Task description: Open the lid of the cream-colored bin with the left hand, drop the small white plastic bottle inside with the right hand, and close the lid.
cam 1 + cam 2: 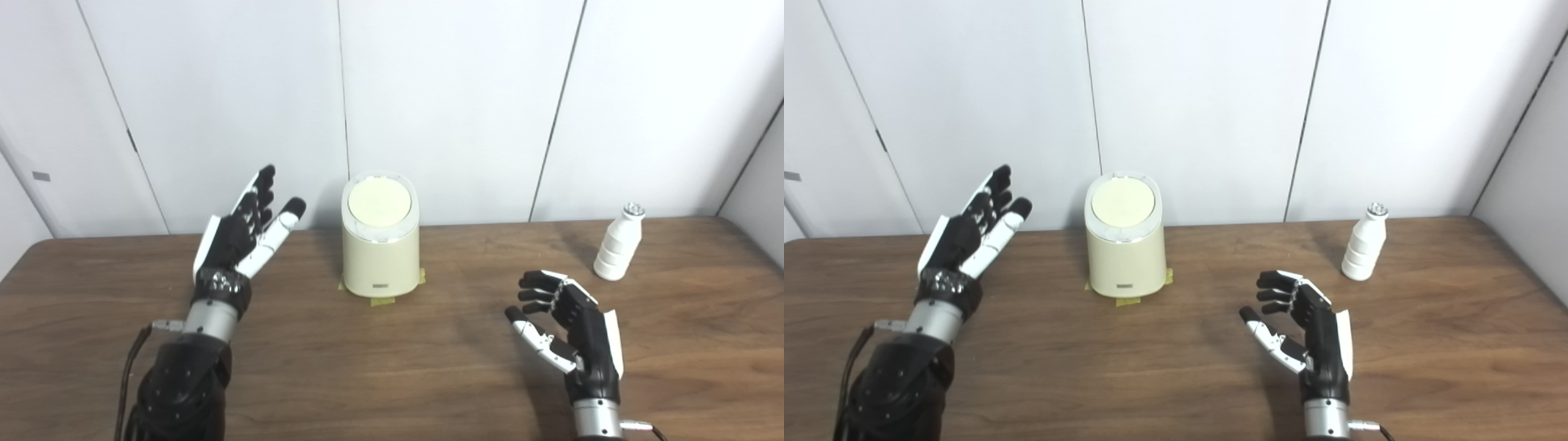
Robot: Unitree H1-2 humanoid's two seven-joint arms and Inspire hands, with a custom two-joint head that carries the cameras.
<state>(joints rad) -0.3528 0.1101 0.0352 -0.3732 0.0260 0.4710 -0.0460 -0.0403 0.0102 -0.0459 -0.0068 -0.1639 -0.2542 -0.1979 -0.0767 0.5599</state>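
Your left hand (245,236) is spread and empty beside the closed bin (380,242) near the desk's back edge, your right hand (566,324) loosely open short of the bottle (618,251) toward the back right corner: a careless reach could topple that upright bottle.

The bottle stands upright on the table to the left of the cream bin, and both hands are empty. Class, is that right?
Not quite. The left eye view shows the bottle upright to the right of the cream bin, not the left. Both hands, left and right, are empty.
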